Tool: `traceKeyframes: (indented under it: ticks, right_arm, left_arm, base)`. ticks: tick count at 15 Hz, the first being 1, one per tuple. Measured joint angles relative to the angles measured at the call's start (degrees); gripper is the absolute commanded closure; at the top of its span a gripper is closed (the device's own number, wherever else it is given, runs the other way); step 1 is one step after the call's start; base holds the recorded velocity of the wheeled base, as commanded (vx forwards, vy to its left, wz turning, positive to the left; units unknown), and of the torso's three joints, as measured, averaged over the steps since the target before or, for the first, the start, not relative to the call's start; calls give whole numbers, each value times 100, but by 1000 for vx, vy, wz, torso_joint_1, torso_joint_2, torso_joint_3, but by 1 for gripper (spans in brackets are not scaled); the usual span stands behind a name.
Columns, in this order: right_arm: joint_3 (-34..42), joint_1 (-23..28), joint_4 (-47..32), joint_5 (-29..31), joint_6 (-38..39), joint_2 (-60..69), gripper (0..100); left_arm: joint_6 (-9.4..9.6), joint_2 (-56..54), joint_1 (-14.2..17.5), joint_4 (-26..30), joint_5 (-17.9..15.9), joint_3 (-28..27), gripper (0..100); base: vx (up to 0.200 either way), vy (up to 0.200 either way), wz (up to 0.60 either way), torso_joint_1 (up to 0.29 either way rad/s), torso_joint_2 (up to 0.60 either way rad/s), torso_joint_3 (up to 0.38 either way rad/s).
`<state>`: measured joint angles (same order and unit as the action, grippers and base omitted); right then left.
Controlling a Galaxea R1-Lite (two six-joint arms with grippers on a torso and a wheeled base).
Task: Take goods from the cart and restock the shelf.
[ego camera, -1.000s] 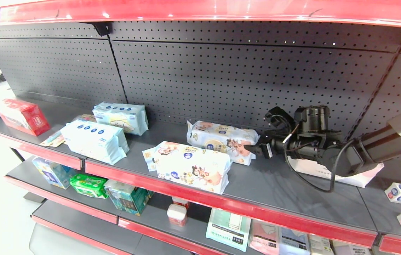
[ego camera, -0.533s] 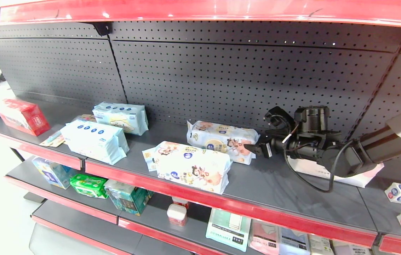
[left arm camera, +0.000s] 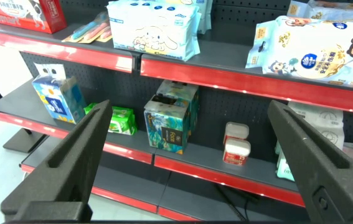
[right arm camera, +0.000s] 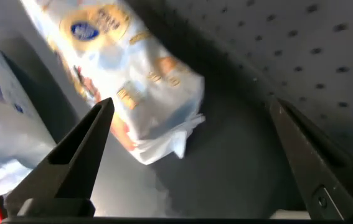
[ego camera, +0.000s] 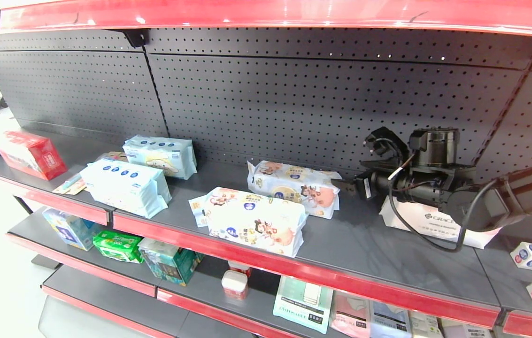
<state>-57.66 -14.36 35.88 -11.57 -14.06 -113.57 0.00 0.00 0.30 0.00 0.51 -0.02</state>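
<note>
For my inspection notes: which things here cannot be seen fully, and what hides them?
Head view: white pack, partly behind the right arm.
Head view: lower-shelf pouches, cut off by the bottom edge.
Right wrist view: cartoon-print pack, cut off by the top edge.

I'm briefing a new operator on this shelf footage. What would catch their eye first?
The right gripper, open, hangs just beside the rear cartoon-printed pack lying on the shelf. A second matching pack lies nearer the shelf's red front edge, with pale blue packs further toward the robot's left.
</note>
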Motion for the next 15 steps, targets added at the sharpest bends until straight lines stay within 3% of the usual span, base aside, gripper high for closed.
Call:
traceKeyframes:
  ticks: [6, 15]
  right_arm:
    - [4, 389, -2, 464, -22, 6, 0]
    - [0, 52, 228, 600, -184, -311, 0]
  left_arm:
    - [0, 0, 0, 0, 0, -2, 0]
    - [0, 0, 0, 0, 0, -2, 0]
  base:
    - [0, 0, 0, 0, 0, 0]
    - [0, 0, 0, 0, 0, 0]
